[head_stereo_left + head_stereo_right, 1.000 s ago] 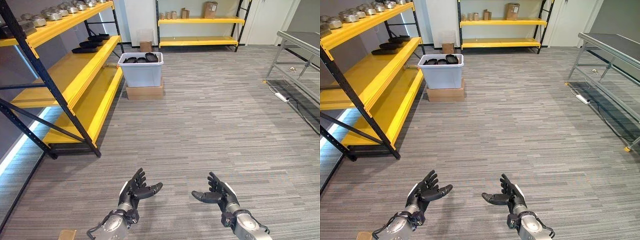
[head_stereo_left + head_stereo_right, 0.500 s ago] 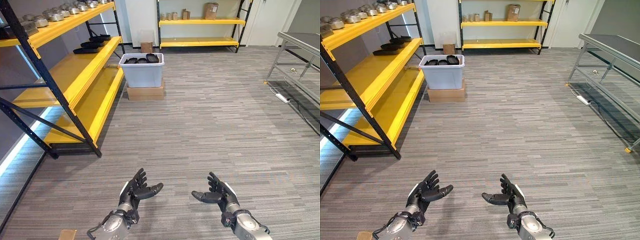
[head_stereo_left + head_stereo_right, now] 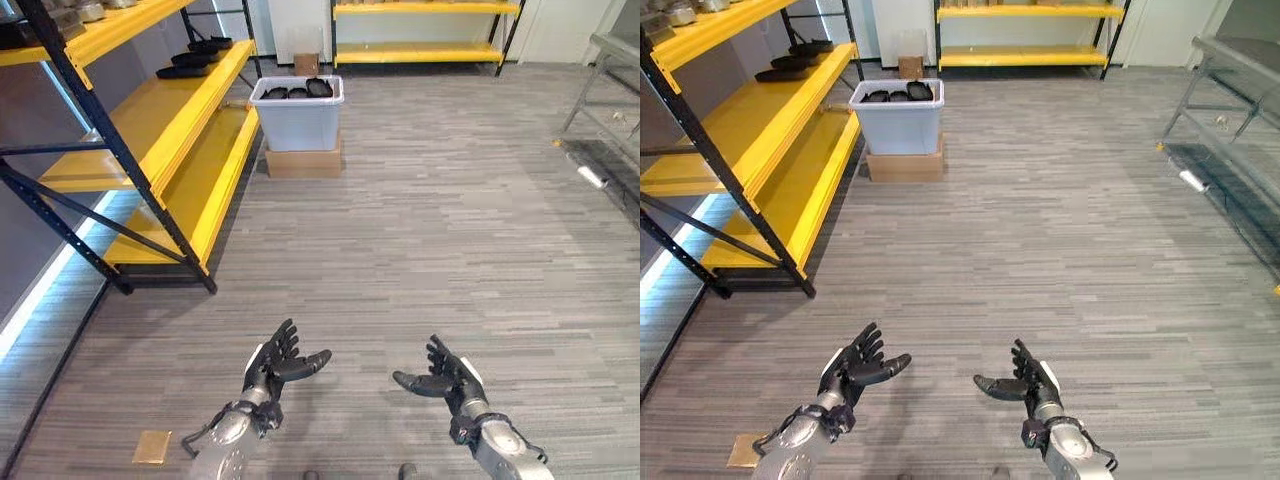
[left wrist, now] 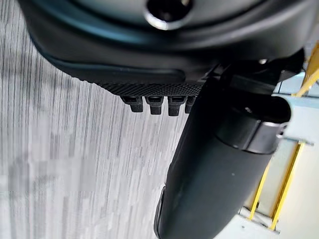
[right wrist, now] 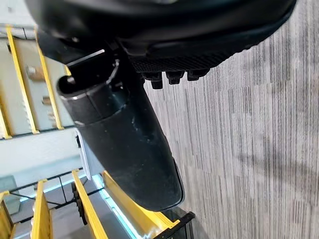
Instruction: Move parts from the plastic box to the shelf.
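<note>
Bright even indoor light, soft shadows, blurred wrist close-ups

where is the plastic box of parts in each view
Left eye view: plastic box at upper centre, on a cardboard box, right of the yellow shelf.
Right eye view: plastic box at upper left of centre, on the same cardboard box.
Left wrist view: cannot make it out.
Right wrist view: cannot make it out.
Shared landmark: the cardboard box under it.

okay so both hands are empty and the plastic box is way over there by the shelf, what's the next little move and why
Probably keep walking toward the plastic box. Both the left hand and right hand are open and hold nothing, well above the floor, while the box with its dark parts sits far ahead on a cardboard box beside the yellow shelf, seemingly out of reach.
</note>
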You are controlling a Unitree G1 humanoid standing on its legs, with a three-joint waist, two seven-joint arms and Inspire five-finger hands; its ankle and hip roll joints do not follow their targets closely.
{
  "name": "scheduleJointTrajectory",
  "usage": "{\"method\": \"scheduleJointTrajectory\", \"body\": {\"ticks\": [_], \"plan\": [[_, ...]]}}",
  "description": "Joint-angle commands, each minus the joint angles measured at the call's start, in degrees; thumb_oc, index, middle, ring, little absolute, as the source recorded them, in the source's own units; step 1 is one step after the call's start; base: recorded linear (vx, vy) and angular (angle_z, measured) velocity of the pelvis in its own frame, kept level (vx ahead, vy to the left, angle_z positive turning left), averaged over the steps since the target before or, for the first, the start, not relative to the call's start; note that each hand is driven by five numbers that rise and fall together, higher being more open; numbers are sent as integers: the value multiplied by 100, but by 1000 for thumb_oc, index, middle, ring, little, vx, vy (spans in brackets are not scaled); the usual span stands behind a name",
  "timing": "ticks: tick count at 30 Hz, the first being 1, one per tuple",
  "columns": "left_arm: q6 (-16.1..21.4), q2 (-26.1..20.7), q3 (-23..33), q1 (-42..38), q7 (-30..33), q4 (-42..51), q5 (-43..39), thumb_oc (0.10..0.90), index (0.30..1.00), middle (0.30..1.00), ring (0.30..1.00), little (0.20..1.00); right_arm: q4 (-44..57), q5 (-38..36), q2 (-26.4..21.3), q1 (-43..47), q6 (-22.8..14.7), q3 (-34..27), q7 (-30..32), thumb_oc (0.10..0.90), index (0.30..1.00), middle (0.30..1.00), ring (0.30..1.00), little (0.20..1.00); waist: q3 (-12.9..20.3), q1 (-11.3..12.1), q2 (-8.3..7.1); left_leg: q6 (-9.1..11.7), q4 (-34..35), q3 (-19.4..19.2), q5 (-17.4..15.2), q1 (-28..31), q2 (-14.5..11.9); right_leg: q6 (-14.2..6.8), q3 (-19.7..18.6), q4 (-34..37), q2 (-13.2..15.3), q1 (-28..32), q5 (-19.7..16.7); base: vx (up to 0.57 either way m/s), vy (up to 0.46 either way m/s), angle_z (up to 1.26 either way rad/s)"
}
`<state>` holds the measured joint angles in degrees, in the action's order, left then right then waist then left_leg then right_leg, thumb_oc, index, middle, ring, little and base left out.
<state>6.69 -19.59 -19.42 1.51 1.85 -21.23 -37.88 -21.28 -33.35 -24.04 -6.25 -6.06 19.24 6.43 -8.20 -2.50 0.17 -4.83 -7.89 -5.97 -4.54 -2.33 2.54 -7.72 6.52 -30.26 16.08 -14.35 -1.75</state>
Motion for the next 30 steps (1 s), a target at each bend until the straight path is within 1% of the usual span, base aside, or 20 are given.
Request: {"method": "scheduleJointTrajectory", "body": {"ticks": [1,3,4,5,8,9,12,13,15,17,19,20,21,22,23,24,25,27,29,30], "plan": [[572,-299,152,-352,-119,632,42,900,1000,1000,1000,1000,341,-9,49,382,-489,-145,-16,900,1000,1000,1000,1000,-116,57,23,-94,-173,148,-690,357,-135,-190,-83,-626,302,-210,-783,271,162,29],[580,-320,194,-411,-146,620,-10,900,1000,1000,1000,1000,358,-77,14,395,-519,-217,27,900,1000,1000,1000,1000,-152,-70,-52,-27,-112,285,-930,712,28,-158,-58,370,135,-423,-562,330,9,13],[580,-320,194,-412,-147,620,-11,900,1000,1000,1000,1000,356,-77,14,396,-520,-216,27,900,1000,1000,1000,1000,-162,-77,-43,-25,-109,294,-931,725,18,-156,-41,387,128,-398,-566,237,-71,-4],[584,-316,165,-489,-144,567,-17,900,1000,1000,1000,1000,287,-104,-1,479,-537,-203,60,900,1000,1000,1000,1000,-182,-91,-132,23,-110,281,-1041,790,92,-174,22,1005,166,-470,-557,167,-66,11],[602,-253,188,-589,-96,512,-20,900,1000,1000,1000,1000,240,-103,-16,628,-545,-190,132,900,1000,1000,1000,1000,-248,-141,-137,111,-218,305,-1271,965,82,-240,250,1682,185,-449,-644,246,-83,8],[656,-225,216,-652,-63,604,19,900,1000,1000,1000,1000,244,-46,-40,739,-534,-166,156,900,1000,1000,1000,1000,-283,-174,-166,209,-369,329,-1509,1167,94,-326,342,2118,226,-558,-811,323,-107,11],[684,-180,231,-636,-47,703,27,900,1000,1000,1000,1000,281,36,-102,749,-517,-177,163,900,1000,1000,1000,1000,-289,-199,-168,269,-590,328,-1681,1280,30,-385,369,2066,257,-707,-967,316,-123,20],[698,-149,212,-604,-111,766,-54,900,1000,1000,1000,1000,269,-4,-135,718,-518,-158,141,900,1000,1000,1000,1000,-198,-223,-172,394,-848,350,-1773,1336,-106,-264,339,1732,129,-798,-769,321,-168,12],[705,-117,208,-596,-105,785,-89,900,1000,1000,1000,1000,276,-4,-151,723,-503,-143,135,900,1000,1000,1000,1000,-165,-249,-160,418,-1016,354,-1815,1309,-170,-216,287,1579,67,-836,-708,308,-166,28],[691,-91,201,-494,-124,761,-227,900,1000,1000,1000,1000,330,-56,-196,735,-511,-115,73,900,1000,1000,1000,1000,-32,-322,-34,546,-765,451,-1649,1657,-504,0,267,671,-281,-1086,-136,375,-223,30],[680,-89,193,-413,-140,754,-239,900,1000,1000,1000,1000,316,-44,-212,705,-508,-106,65,900,1000,1000,1000,1000,94,-349,1,623,-532,476,-1503,1918,-676,91,284,321,-417,-1191,138,382,-239,10],[653,-101,209,-333,-143,790,-246,900,1000,1000,1000,1000,344,-47,-222,653,-490,-110,47,900,1000,1000,1000,1000,193,-363,22,697,-508,519,-1190,2014,-812,188,301,257,-557,-1146,282,293,-200,-3],[652,-104,208,-331,-143,791,-246,900,1000,1000,1000,1000,346,-47,-220,651,-489,-110,48,900,1000,1000,1000,1000,204,-369,12,698,-490,526,-1165,2004,-804,191,304,290,-551,-1144,257,268,-199,3],[649,-105,210,-278,-154,802,-259,900,1000,1000,1000,1000,340,-33,-237,619,-490,-84,25,900,1000,1000,1000,1000,242,-346,49,791,-670,532,-661,1919,-952,306,338,338,-703,-1019,384,184,-210,17],[656,-115,196,-264,-150,822,-302,900,1000,1000,1000,1000,297,-31,-250,599,-510,-73,19,900,1000,1000,1000,1000,282,-317,36,874,-1385,553,163,1535,-1091,475,359,508,-867,-836,453,188,-208,25],[656,-115,196,-264,-150,822,-302,900,1000,1000,1000,1000,297,-31,-250,599,-510,-73,19,900,1000,1000,1000,1000,282,-317,36,874,-1385,553,163,1535,-1091,475,359,508,-867,-836,453,253,-656,18],[619,-177,135,-375,-159,925,-520,900,1000,1000,1000,1000,370,-173,-390,581,-664,-172,59,900,1000,1000,1000,1000,-37,-127,-324,687,-4262,499,976,-155,-1297,961,433,997,-1130,-159,655,259,-634,-11],[612,-188,109,-391,-176,972,-526,900,1000,1000,1000,1000,371,-145,-440,545,-656,-209,77,900,1000,1000,1000,1000,-144,-41,-369,621,-4398,447,748,-465,-1282,983,412,1131,-1201,30,720,230,-390,5],[633,-172,44,-362,-175,1031,-576,900,1000,1000,1000,1000,354,-195,-503,464,-678,-301,169,900,1000,1000,1000,1000,-259,95,-413,615,-4028,257,304,-1262,-1106,878,364,1441,-1188,473,760,334,-74,-31],[633,-139,47,-269,-210,1019,-728,900,1000,1000,1000,1000,349,-238,-519,386,-722,-373,202,900,1000,1000,1000,1000,-271,185,-419,695,-3000,209,400,-1712,-1227,797,294,1765,-1205,794,826,501,50,-27]]}}
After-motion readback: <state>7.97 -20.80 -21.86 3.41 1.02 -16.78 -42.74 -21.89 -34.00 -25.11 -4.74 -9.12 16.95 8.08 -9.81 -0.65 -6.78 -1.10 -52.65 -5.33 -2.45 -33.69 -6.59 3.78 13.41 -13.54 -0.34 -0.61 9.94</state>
